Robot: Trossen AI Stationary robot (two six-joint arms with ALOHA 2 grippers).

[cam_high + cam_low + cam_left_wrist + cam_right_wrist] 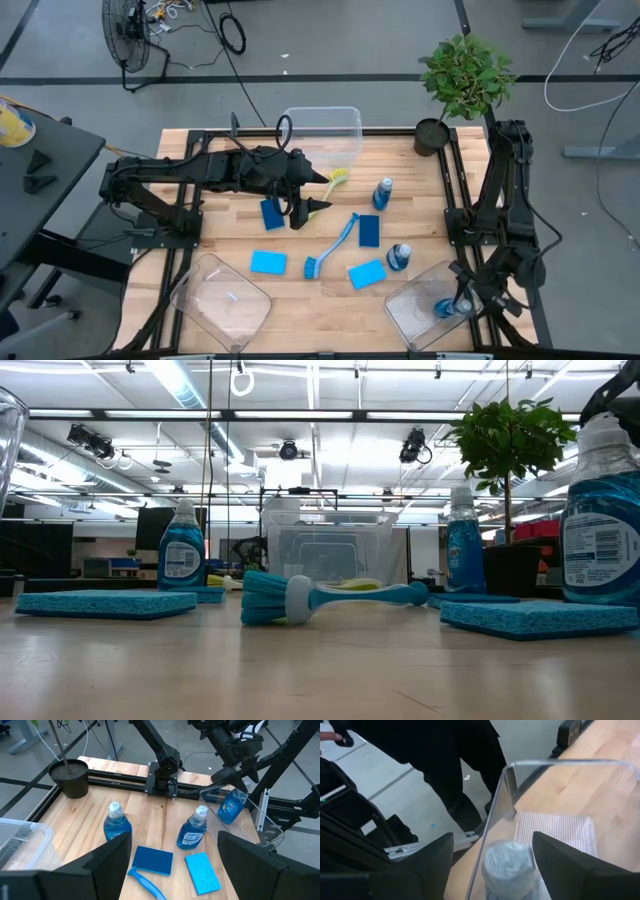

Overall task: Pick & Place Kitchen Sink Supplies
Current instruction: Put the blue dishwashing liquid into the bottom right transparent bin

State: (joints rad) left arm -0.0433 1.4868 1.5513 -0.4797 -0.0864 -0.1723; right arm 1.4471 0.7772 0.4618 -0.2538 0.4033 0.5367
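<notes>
Your right gripper (462, 297) sits at the near right corner over a clear bin (415, 318), its fingers open above a blue soap bottle (446, 307) inside that bin. Your left gripper (312, 193) hovers mid-table with fingers spread wide and empty, just beside a dark blue sponge (272, 213). 2 more soap bottles (383, 193) stand right of centre, with the blue dish brush (333, 247) lying between the sponges.
</notes>
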